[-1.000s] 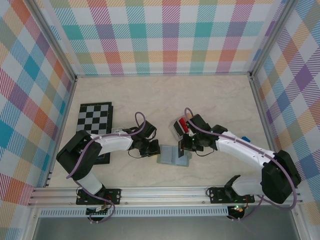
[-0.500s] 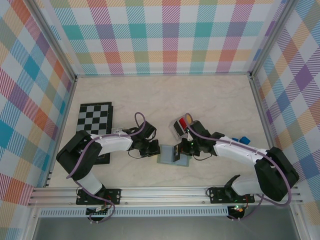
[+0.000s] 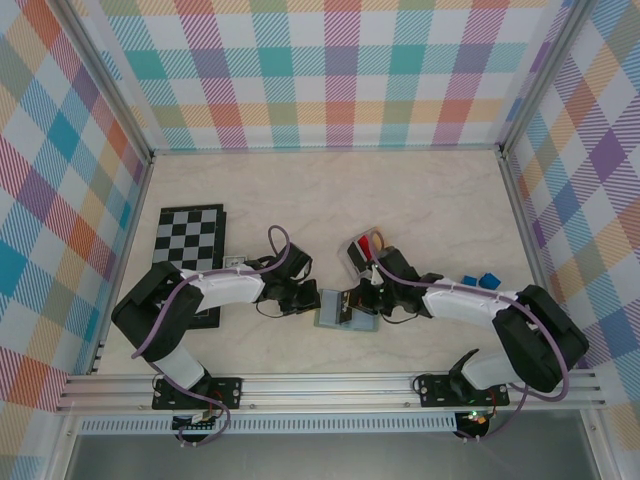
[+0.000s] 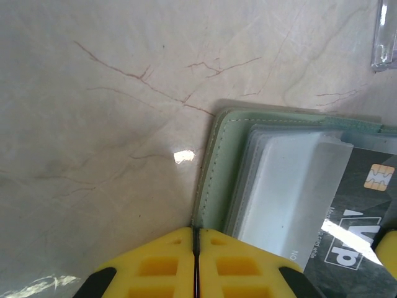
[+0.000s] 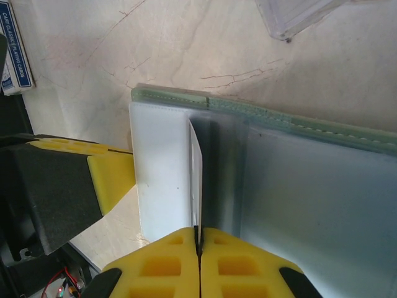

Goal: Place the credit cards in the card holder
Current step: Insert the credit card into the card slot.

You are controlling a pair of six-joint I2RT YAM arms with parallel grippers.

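The sage-green card holder (image 3: 345, 311) (image 4: 231, 155) (image 5: 322, 127) lies open on the table between both arms, its clear slot pockets (image 4: 291, 180) facing up. My left gripper (image 3: 308, 298) (image 4: 196, 231) is shut on the holder's left edge. My right gripper (image 3: 360, 298) (image 5: 199, 233) is shut on a dark grey credit card (image 4: 366, 205), seen edge-on (image 5: 196, 180) in the right wrist view. The card's far end lies under a clear pocket flap. More credit cards (image 3: 376, 241), red and tan, sit in the clear tray (image 3: 358, 256).
A chessboard (image 3: 190, 240) lies at the left, with a small playing-card box (image 3: 236, 262) (image 5: 13, 56) beside it. Small blue pieces (image 3: 478, 281) lie just beyond the right forearm. The tray's corner (image 4: 386, 34) (image 5: 298, 13) is just beyond the holder. Checked walls enclose the table.
My right gripper has come a little left and down over the holder with the card, uncovering the tray's cards. The left gripper has stayed on the holder's edge.
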